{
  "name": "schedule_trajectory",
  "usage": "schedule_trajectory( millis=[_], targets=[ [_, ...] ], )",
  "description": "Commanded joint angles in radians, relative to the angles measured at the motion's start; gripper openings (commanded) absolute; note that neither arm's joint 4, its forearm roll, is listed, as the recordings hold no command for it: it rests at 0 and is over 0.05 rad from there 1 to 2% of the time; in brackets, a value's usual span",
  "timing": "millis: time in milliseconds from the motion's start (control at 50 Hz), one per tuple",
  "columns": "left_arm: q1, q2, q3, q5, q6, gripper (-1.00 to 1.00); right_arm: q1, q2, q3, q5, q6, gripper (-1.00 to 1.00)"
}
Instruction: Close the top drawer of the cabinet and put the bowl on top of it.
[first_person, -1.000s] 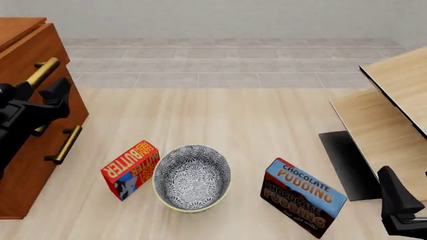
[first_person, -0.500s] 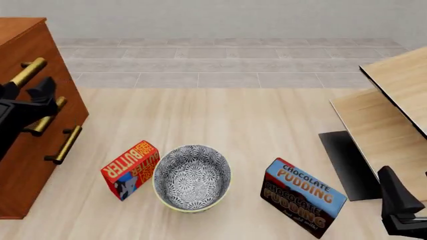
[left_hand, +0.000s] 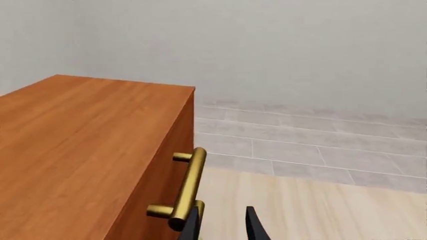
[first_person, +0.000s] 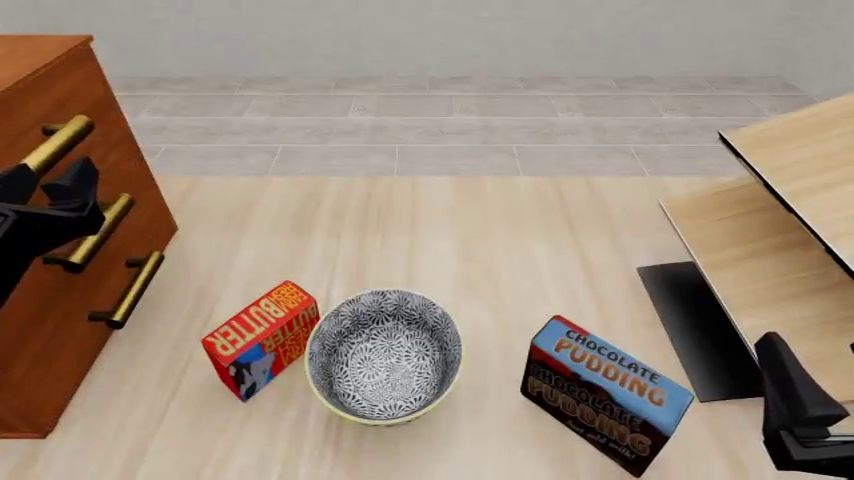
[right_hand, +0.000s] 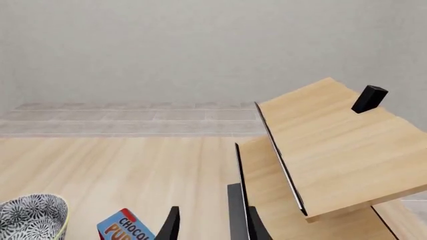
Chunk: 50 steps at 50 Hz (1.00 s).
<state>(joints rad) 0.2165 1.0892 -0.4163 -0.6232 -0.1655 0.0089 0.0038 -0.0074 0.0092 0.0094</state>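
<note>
The reddish-brown cabinet (first_person: 40, 350) stands at the far left, and its top drawer (first_person: 114, 130) sits flush with the cabinet front. In the left wrist view, the drawer's brass handle (left_hand: 189, 185) runs beside the cabinet's flat top (left_hand: 80, 140). My left gripper (first_person: 56, 190) (left_hand: 223, 227) is at the cabinet front just below that handle, open with nothing between its fingers. The floral bowl (first_person: 384, 355) (right_hand: 33, 215) stands upright on the table near the front, right of the cabinet. My right gripper (first_person: 787, 375) (right_hand: 203, 220) hangs open at the bottom right, far from the bowl.
A red butter box (first_person: 260, 338) stands touching or nearly touching the bowl's left side. A blue chocolate pudding box (first_person: 607, 393) (right_hand: 123, 227) stands to its right. Pale wood furniture (first_person: 787, 200) with a dark panel (first_person: 694, 325) fills the right side.
The top drawer, which stuck out a second ago, has slid in flush with the cabinet. My left gripper moved left with it. The right arm has not moved.
</note>
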Motion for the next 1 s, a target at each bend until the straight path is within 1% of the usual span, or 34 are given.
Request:
schedule_trajectory(
  millis=[20,100,140,220,240,320,420,500,560,580,600,680,800,880,920,960,1000],
  targets=[
    [0.11,0.003,0.017,0.03,0.083,1.0,0.001,0.0,0.002,-0.001,-0.006,1.0],
    [0.102,-0.028,0.026,0.044,0.087,1.0,0.001,0.0,0.002,0.0,-0.007,1.0],
    [0.093,-0.073,0.037,0.067,0.092,1.0,-0.001,-0.001,0.002,-0.002,-0.006,1.0],
    [0.036,-0.206,0.067,0.15,0.093,1.0,0.001,-0.001,0.0,0.0,-0.006,1.0],
    [0.017,-0.261,0.072,0.187,0.098,1.0,0.002,-0.001,0.001,-0.001,-0.006,1.0],
    [-0.026,-0.403,0.07,0.298,0.089,1.0,0.003,-0.001,0.001,-0.001,-0.006,1.0],
    [-0.074,-0.533,0.067,0.411,0.078,1.0,0.003,-0.001,0.002,-0.002,-0.006,1.0],
    [-0.096,-0.627,0.068,0.479,0.112,1.0,0.004,0.0,0.001,-0.002,-0.006,1.0],
    [-0.118,-0.691,0.07,0.533,0.112,1.0,0.004,0.0,0.003,-0.004,-0.006,1.0],
    [-0.124,-0.71,0.073,0.545,0.118,1.0,0.004,0.0,0.003,-0.004,-0.006,1.0],
    [-0.124,-0.734,0.077,0.555,0.141,1.0,0.004,0.0,0.003,-0.004,-0.007,1.0],
    [-0.141,-0.786,0.089,0.593,0.146,1.0,0.003,-0.001,0.003,-0.005,-0.007,1.0],
    [-0.178,-0.925,0.112,0.686,0.174,1.0,0.003,-0.001,0.002,-0.004,-0.007,1.0],
    [-0.185,-0.968,0.128,0.704,0.189,1.0,0.002,-0.002,0.002,-0.005,-0.006,1.0],
    [-0.192,-0.973,0.143,0.704,0.179,1.0,0.002,-0.002,0.001,-0.004,-0.005,1.0],
    [-0.189,-1.005,0.158,0.712,0.21,1.0,0.0,-0.002,0.001,-0.004,-0.004,1.0],
    [-0.191,-1.015,0.162,0.718,0.208,1.0,-0.001,-0.002,0.001,-0.005,-0.003,1.0]
  ],
)
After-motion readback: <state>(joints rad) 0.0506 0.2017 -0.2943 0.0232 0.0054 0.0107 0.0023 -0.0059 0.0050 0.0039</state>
